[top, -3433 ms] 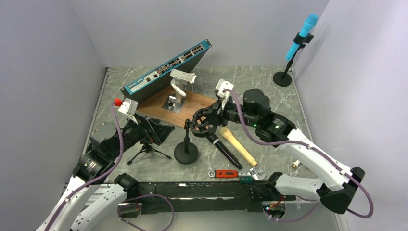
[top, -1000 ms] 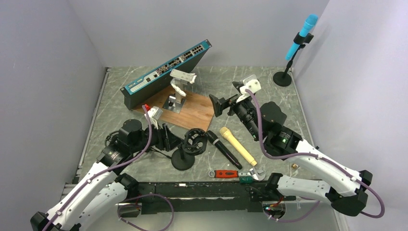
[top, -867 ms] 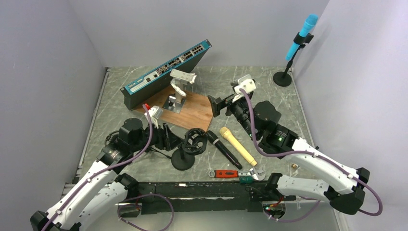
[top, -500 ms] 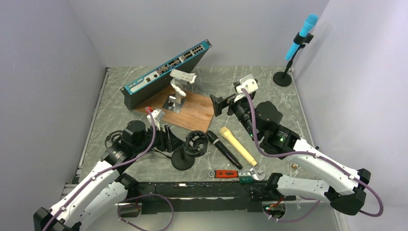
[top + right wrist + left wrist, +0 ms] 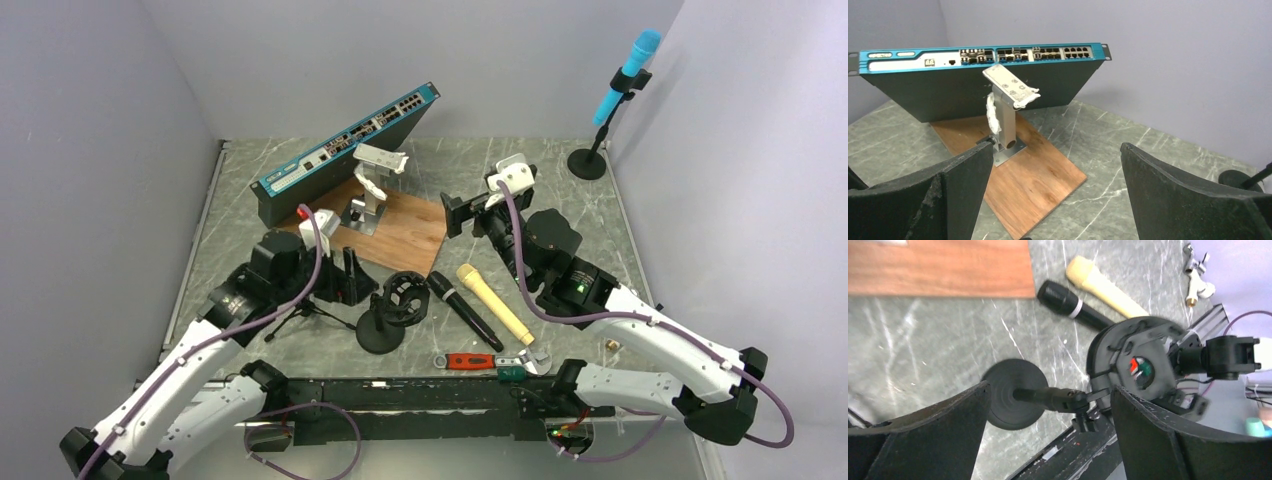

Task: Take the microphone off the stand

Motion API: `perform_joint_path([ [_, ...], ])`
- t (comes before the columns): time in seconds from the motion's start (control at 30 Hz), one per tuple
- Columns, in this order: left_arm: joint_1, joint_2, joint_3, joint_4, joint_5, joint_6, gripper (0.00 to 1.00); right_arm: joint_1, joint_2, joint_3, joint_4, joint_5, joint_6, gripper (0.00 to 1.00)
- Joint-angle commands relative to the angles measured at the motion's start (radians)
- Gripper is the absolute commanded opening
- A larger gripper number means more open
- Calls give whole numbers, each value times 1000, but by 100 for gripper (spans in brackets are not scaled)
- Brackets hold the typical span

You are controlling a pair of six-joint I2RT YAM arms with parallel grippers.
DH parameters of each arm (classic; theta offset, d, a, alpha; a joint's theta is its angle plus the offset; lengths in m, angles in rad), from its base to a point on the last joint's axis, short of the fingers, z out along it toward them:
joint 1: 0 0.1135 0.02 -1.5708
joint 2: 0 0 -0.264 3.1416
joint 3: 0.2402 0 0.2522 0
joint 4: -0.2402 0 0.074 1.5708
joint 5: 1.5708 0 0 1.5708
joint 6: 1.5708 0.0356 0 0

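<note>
A black stand with a round base (image 5: 381, 333) and an empty ring mount (image 5: 404, 297) stands near the front. Just right of it a black microphone (image 5: 465, 310) lies flat on the table, next to a beige microphone (image 5: 495, 303). My left gripper (image 5: 355, 280) hovers open just left of the ring mount, touching nothing. In the left wrist view the stand post (image 5: 1048, 397) and the ring mount (image 5: 1143, 365) show between the open fingers (image 5: 923, 435). My right gripper (image 5: 465, 208) is open and empty above mid-table. A blue microphone (image 5: 625, 75) sits in a stand at the back right.
A blue-fronted network switch (image 5: 345, 145) leans at the back over a wooden board (image 5: 385, 228) with a metal bracket (image 5: 1005, 115). A small tripod (image 5: 300, 315) stands under my left arm. A red-handled wrench (image 5: 480, 362) and a small fitting (image 5: 615, 343) lie near the front.
My left gripper has stayed open and come down toward the ring mount. The right arm has opened its gripper and moved up and to the side.
</note>
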Motion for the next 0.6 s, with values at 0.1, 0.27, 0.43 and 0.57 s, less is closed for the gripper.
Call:
perform_joint_path([
  [0.1,0,22,295,-120,-148,161,97,-4,-12,25,37,126,-23,100],
  [0.27,1,-8,361,-107,-223,222,99,-57,-4,-25,84,213,-2,100],
  [0.43,1,-73,304,-28,-227,259,99,-290,13,-85,29,101,241,100],
  [0.57,0,-130,244,18,-230,323,100,-451,60,-87,3,81,368,100],
])
